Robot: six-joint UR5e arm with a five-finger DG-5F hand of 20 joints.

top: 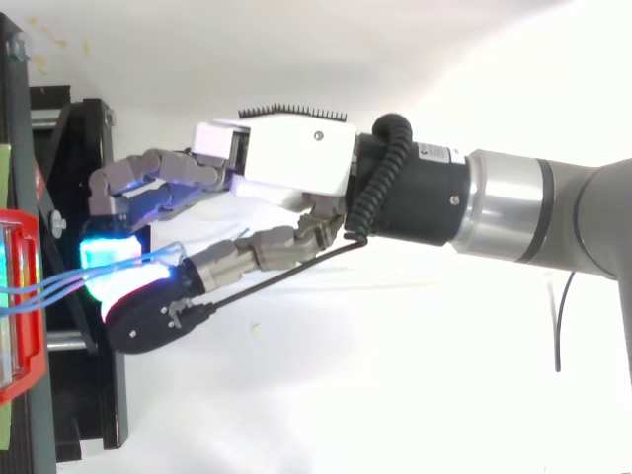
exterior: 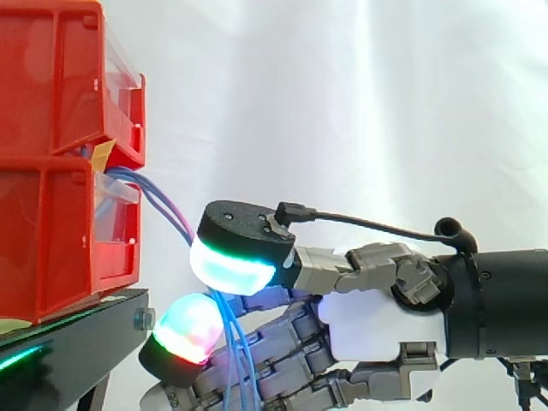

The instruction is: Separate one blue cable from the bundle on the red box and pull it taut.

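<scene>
A bundle of thin blue cables (exterior: 158,197) comes out between the two stacked red bins and slopes down to the right into my hand (exterior: 368,330). There the strands pass between the thumb's cyan-green pad (exterior: 229,267) and a red-green fingertip (exterior: 187,328), then hang down past the curled fingers. From above, the cables (top: 59,283) run from the red bin (top: 22,331) rightward into the pinch of my hand (top: 296,158). More than one strand lies in the pinch. The cable span from bin to hand looks fairly straight.
The upper red bin (exterior: 51,86) sits on the lower red bin (exterior: 51,248), both on the black stand (exterior: 77,347) at the left. A white curtain hangs behind. The arm (top: 533,212) comes in from the right over a white surface.
</scene>
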